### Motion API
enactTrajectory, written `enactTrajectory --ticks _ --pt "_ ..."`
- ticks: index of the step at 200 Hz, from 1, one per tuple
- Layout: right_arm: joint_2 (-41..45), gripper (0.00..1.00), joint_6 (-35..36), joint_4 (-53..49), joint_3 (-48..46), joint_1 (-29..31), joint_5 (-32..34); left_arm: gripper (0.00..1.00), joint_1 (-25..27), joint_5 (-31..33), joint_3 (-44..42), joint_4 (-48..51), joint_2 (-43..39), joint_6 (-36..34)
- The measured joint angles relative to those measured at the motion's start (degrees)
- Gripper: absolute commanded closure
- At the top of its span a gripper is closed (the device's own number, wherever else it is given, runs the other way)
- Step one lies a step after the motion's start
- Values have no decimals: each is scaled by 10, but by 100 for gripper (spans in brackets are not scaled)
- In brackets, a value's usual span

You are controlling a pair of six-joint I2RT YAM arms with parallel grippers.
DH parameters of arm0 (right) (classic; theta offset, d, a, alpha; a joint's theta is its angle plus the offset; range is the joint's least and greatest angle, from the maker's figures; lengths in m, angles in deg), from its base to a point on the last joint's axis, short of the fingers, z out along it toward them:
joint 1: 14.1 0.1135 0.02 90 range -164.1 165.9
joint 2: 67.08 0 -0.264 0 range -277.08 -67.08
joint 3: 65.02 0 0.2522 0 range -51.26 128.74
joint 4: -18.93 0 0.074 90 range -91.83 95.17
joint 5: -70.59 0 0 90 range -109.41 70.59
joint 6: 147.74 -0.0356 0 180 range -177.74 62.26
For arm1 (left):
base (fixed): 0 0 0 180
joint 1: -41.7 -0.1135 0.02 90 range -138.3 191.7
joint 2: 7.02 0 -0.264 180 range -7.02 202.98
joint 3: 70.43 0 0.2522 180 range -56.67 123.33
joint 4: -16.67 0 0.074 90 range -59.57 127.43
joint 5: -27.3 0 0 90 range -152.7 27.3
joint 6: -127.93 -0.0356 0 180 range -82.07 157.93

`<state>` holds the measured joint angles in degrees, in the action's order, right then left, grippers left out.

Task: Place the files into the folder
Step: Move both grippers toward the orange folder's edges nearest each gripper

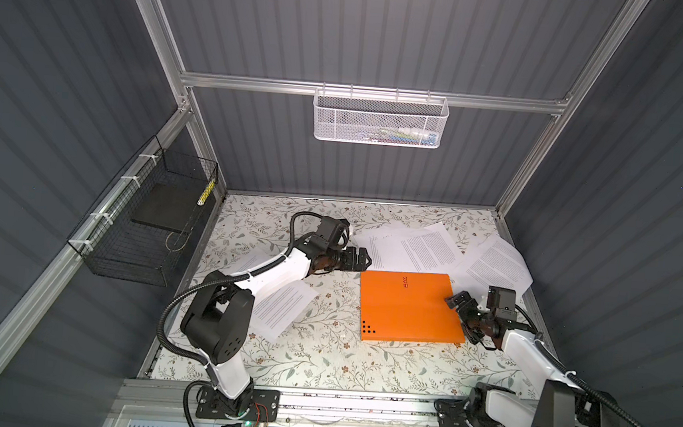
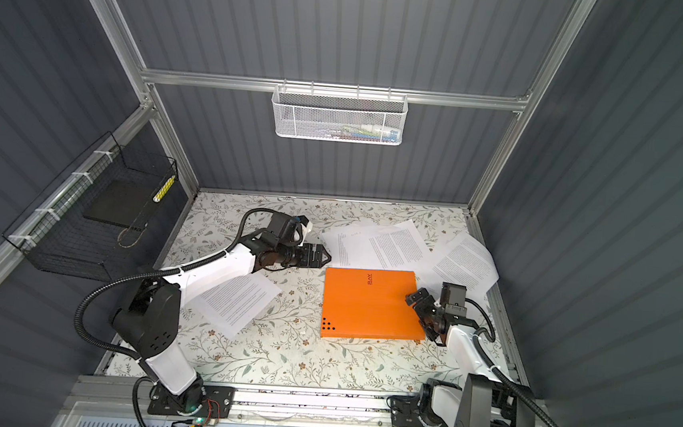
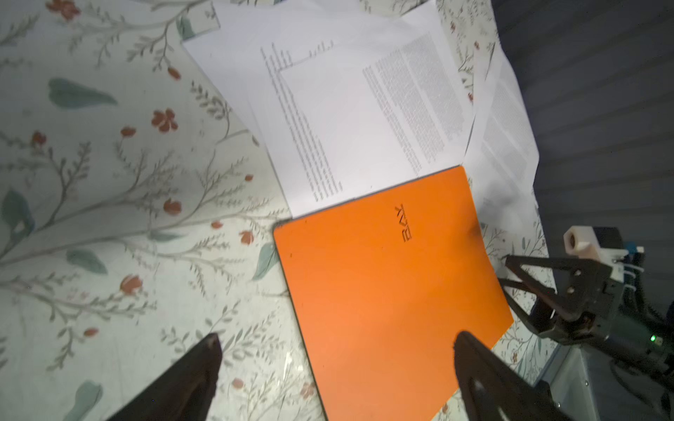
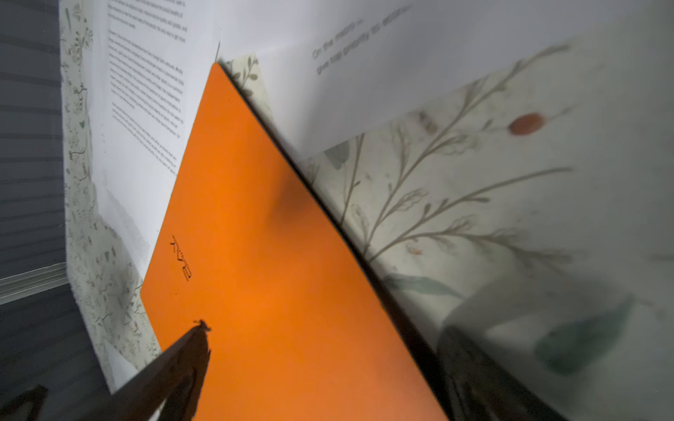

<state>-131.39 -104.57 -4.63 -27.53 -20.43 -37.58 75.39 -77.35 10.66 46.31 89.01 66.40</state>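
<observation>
We see the orange folder (image 1: 409, 307) lying closed on the floral table cover (image 1: 320, 359), right of centre. Our left gripper (image 1: 364, 258) hangs by its far left corner, jaws spread wide and holding nothing. Our right gripper (image 1: 460, 317) sits at the folder's right edge, also spread, with one finger (image 4: 197, 339) over the orange cover and its mate beyond the edge. The files (image 1: 412, 245) lie loose: two overlap behind the folder, another sheet (image 1: 494, 264) lies far right, and one more sheet (image 1: 282, 306) lies under the left arm (image 1: 268, 271).
</observation>
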Motion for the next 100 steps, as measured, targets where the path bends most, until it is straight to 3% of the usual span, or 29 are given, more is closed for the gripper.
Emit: enactTrajectory --ticks 35,68,100 --pt "52 1 -75 -5 -16 117 22 0 0 -13 -119 55 -64 12" --pt "129 1 -196 40 -64 274 111 0 0 -14 -159 86 -144 51" --pt "64 1 -237 84 -34 415 184 0 -1 25 -176 99 -188 99"
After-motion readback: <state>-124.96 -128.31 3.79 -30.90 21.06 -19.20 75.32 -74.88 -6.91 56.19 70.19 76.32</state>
